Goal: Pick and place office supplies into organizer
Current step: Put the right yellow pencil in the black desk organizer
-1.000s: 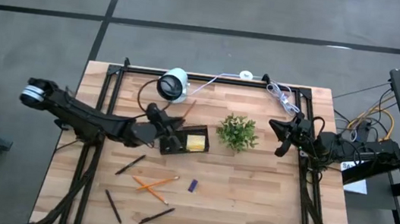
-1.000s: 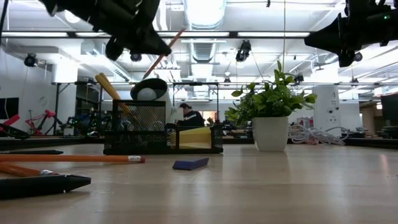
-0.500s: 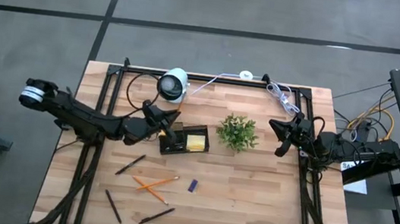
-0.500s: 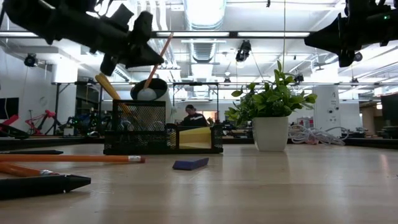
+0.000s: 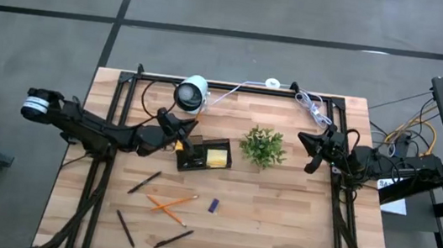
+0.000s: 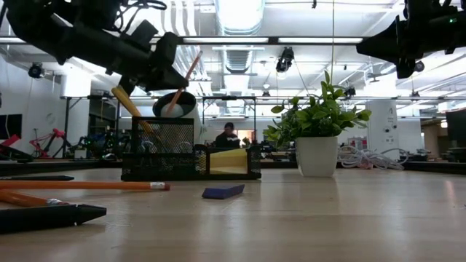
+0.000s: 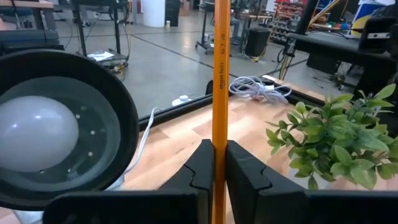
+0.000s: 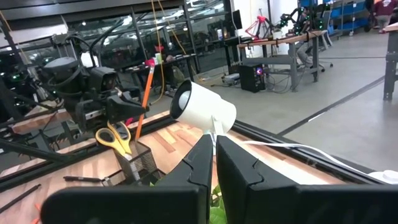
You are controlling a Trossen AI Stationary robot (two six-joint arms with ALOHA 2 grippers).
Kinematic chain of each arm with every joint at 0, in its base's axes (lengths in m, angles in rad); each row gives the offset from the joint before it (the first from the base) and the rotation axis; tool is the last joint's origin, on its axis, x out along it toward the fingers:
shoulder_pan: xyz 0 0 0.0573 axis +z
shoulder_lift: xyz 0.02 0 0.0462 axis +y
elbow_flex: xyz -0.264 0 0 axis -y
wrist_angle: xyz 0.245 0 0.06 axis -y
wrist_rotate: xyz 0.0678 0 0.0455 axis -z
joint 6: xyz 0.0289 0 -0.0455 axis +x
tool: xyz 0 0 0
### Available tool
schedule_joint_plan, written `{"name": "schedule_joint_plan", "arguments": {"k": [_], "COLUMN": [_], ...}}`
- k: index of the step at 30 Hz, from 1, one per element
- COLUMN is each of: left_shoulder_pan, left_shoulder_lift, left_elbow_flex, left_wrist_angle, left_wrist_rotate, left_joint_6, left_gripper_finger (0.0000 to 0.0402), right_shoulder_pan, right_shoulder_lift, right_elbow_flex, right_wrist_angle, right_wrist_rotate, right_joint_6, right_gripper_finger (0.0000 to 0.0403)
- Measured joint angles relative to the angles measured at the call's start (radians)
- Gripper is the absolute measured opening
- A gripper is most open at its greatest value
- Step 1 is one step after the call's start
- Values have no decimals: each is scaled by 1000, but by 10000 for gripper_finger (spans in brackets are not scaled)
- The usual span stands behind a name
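Two pencils [image 5: 170, 205] lie crossed on the near half of the table [image 5: 277, 224], as I see it from above, with three black pens [image 5: 144, 183] scattered around them and a small blue piece [image 5: 213, 205] just beside. Farther back stands the black organizer [image 5: 201, 154]; its mesh cup holds yellow-handled scissors [image 6: 129, 105], and a yellow sticky-note pad [image 5: 217, 158] sits in its lower compartment. The left gripper [image 5: 176, 132] hangs just above the far left corner of the organizer, jaws clamped on an orange pencil [image 7: 219, 81] that slants upward. Beside the organizer stands a potted plant [image 5: 263, 146]. I hold the right gripper [image 5: 314, 152] raised near the table's right edge, jaws closed on nothing. At the far edge sit a white round lamp [image 5: 192, 93] and a coiled white cable [image 5: 312, 106].
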Motion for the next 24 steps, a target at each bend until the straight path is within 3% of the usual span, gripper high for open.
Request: {"name": "schedule_joint_plan", "arguments": {"k": [14, 24], "left_shoulder_pan": [2, 1], "left_shoulder_lift": [103, 103], "left_elbow_flex": [0, 0], "left_wrist_angle": [-1, -7], "left_wrist_rotate": [36, 71], "left_joint_6": [-1, 8], "left_gripper_finger": [7, 7], "right_shoulder_pan": [0, 0], "right_shoulder_lift": [0, 0], "right_elbow_flex": [0, 0], "right_wrist_angle": [1, 2], "right_wrist_rotate": [0, 0], "right_joint_6": [3, 3], "right_gripper_finger": [13, 13]}}
